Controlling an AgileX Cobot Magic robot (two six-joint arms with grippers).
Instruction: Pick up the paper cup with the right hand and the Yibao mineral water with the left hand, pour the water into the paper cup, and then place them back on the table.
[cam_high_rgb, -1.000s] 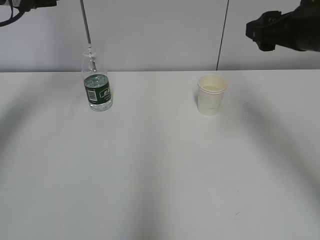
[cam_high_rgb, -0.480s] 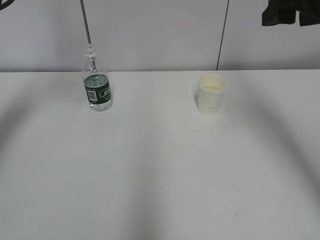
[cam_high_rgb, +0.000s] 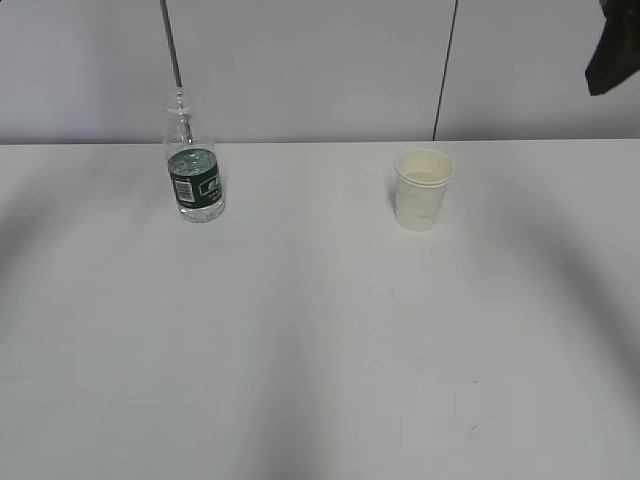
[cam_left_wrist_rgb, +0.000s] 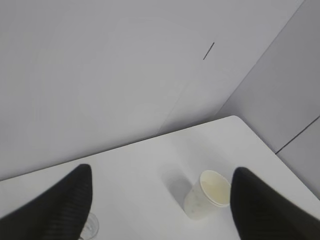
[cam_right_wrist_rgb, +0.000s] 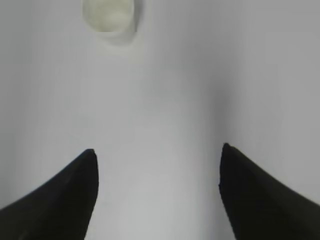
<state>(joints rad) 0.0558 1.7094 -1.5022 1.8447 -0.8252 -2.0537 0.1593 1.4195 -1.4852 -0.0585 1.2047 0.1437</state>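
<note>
Both jaws wide open, empty, high and well clear; cup (cam_high_rgb: 424, 190) and bottle (cam_high_rgb: 192, 160) upright, well apart on table (cam_high_rgb: 320, 340); best brought in from the side around each before closing.

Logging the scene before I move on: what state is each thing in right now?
paper cup: upright on the table, free of both grippers.
Yibao mineral water: upright, uncapped, partly filled, not held.
left gripper: open, empty, raised above the table.
right gripper: open, empty, above the table, cup far ahead.
</note>
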